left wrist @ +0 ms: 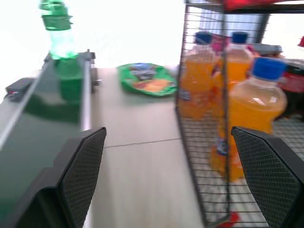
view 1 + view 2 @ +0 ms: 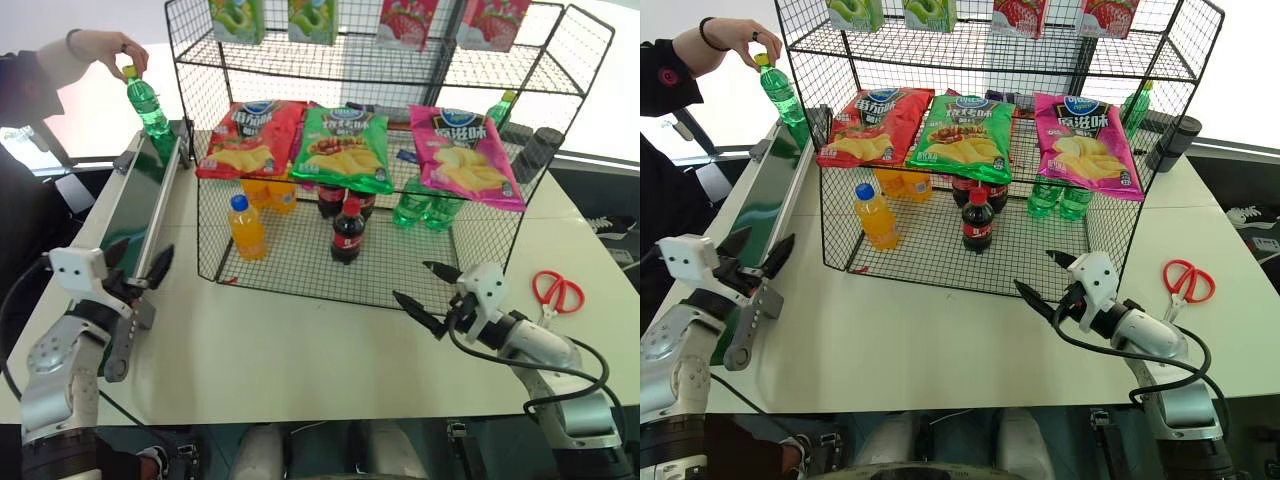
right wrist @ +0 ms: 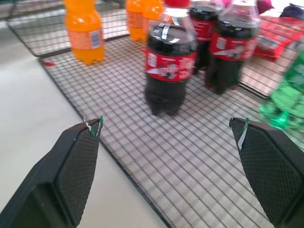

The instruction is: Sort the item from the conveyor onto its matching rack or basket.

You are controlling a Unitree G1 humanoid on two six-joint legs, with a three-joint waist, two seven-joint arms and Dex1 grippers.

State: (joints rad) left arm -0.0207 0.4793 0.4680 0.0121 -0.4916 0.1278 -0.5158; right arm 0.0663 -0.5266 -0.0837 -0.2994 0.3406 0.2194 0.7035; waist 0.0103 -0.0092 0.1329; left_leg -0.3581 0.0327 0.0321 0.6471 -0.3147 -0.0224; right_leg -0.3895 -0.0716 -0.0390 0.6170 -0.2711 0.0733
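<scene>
Two grippers sitting wide apart, holding nothing — my left gripper (image 2: 135, 265) is hovering over the near end of the conveyor (image 2: 140, 195), my right gripper (image 2: 428, 297) is facing the rack's bottom tier (image 2: 300, 262) from just outside its front edge. Green bottle (image 2: 146, 102) is standing upright at the conveyor's far end, a person's hand (image 2: 108, 47) pinching its yellow cap.

Pale cream table (image 2: 300, 350), bare and evenly lit across the near half. At two o'clock beyond the far edge, strong white glare, as from a window. At three o'clock, red-handled scissors (image 2: 556, 293) lying flat near the edge. Dark floor below at nine o'clock.
</scene>
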